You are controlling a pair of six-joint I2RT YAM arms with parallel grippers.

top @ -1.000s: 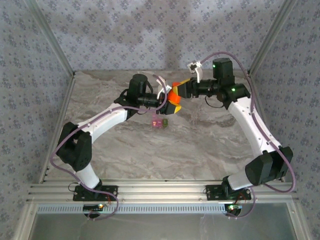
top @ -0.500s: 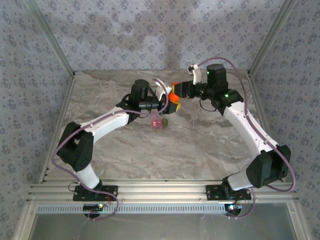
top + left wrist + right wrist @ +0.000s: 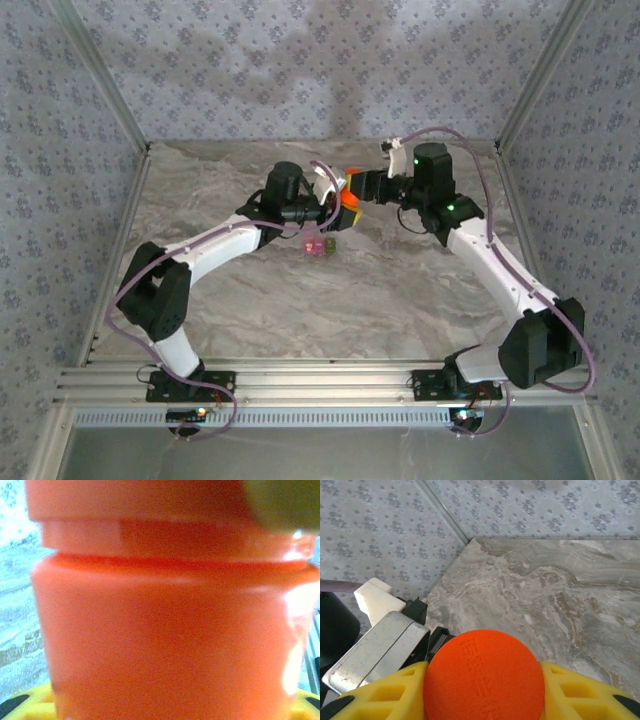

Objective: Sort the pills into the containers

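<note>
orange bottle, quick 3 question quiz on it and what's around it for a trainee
1. True or false: the right pincer is open and clear of the cap.
2. What is the left pincer shut on? A) the orange bottle B) a loose pill C) nothing
3. What two colours are the joined containers sitting on the table?

Key:
1. False: its yellow fingers are clamped on either side of the cap.
2. A
3. Pink and green
</note>
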